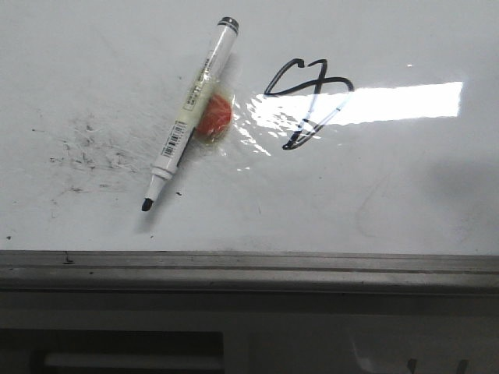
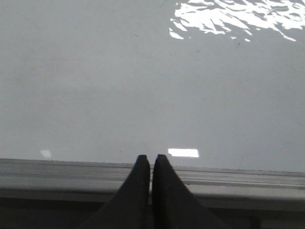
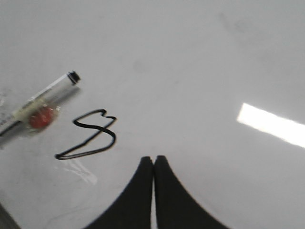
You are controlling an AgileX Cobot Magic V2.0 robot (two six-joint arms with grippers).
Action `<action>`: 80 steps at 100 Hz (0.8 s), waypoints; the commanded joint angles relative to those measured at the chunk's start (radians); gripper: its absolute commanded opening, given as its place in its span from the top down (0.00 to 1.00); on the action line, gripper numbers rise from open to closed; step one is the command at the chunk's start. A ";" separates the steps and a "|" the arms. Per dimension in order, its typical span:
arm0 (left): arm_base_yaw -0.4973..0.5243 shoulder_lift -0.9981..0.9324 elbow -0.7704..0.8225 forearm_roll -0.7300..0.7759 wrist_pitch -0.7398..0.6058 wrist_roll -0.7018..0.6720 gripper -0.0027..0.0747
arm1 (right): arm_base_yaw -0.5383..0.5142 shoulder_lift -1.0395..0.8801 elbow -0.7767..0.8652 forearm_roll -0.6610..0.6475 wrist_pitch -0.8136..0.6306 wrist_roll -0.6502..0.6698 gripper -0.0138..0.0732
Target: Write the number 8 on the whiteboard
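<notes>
Marker and orange blob, well clear of both grippers

A white-barrelled marker (image 1: 187, 117) lies uncapped and slanted, its black tip toward the near edge and its black end cap away; in the right wrist view it sits far off from the fingertips, beyond the scrawl. An orange-red round blob (image 1: 214, 115) under clear tape touches the barrel's middle. Scattered grey-black smudge specks (image 1: 86, 152) lie beside the tip end.

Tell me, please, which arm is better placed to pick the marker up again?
Probably the right: its closed gripper looks onto the marker and the number 8. The left gripper sees only bare whiteboard.
</notes>
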 commanded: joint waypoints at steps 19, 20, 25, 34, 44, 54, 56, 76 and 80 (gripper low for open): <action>0.003 -0.027 0.040 0.000 -0.044 -0.009 0.99 | -0.332 -0.001 0.147 -0.657 -0.016 0.673 0.91; 0.003 -0.027 0.040 0.000 -0.044 -0.009 0.99 | -0.354 -0.001 0.154 -0.689 -0.013 0.705 0.91; 0.003 -0.027 0.040 0.000 -0.044 -0.009 0.99 | -0.442 -0.014 0.179 -0.809 0.011 0.837 0.91; 0.003 -0.027 0.040 0.000 -0.044 -0.009 0.99 | -0.569 -0.052 0.218 -0.978 0.049 1.018 0.91; 0.003 -0.027 0.040 0.000 -0.044 -0.009 0.99 | -0.707 -0.129 0.216 -1.110 0.217 1.150 0.91; 0.003 -0.027 0.040 0.000 -0.044 -0.009 0.99 | -0.801 -0.223 0.216 -1.135 0.349 1.161 0.91; 0.003 -0.027 0.040 0.000 -0.044 -0.009 0.99 | -0.825 -0.246 0.216 -1.137 0.395 1.161 0.91; 0.003 -0.027 0.040 0.000 -0.044 -0.009 0.99 | -0.929 -0.458 0.216 -1.141 0.730 1.161 0.91; 0.003 -0.027 0.040 0.000 -0.044 -0.009 0.99 | -0.933 -0.480 0.216 -1.141 0.769 1.161 0.91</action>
